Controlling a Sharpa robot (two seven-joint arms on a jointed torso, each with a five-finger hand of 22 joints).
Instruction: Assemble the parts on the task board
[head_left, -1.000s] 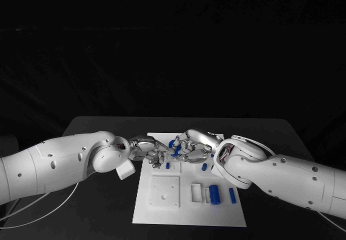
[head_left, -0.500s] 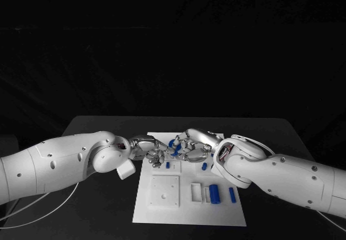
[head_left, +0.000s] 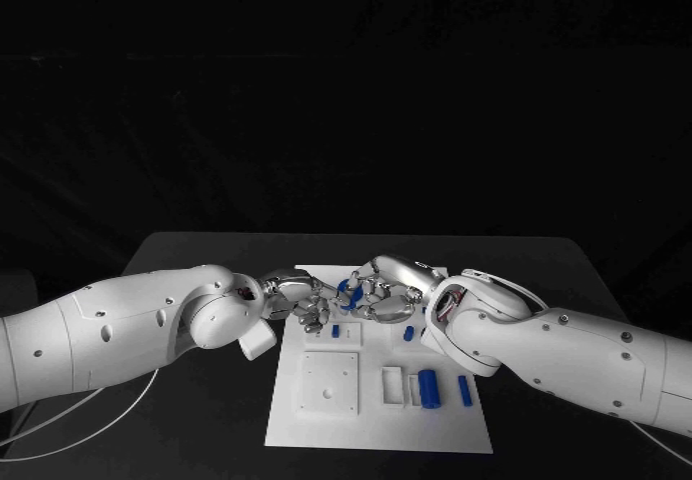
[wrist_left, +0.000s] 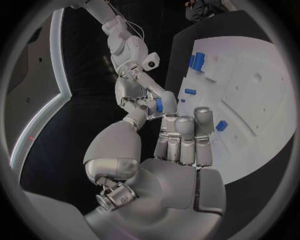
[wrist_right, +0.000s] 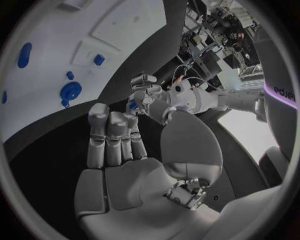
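1. A small blue part (head_left: 348, 291) sits pinched between both hands above the far end of the white board (head_left: 378, 430).
2. The left hand (head_left: 296, 298) and right hand (head_left: 384, 300) each grip it with fingertips.
3. It looks light, stiff and smooth, so it is best held by its sides.

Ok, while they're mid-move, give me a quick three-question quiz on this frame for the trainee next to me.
1. Multiple choice: where is the blue part nearest the left hand and right hand?
A. Flat on the near end of the task board
B. Between the two hands' fingertips, over the board's far end
C. On the black table beside the board
2. Fill in: the long blue parts lie on the robot's ___ side of the white square block.
3. True or false: every blue part has left the board.

Key: 1 B; 2 right; 3 false.
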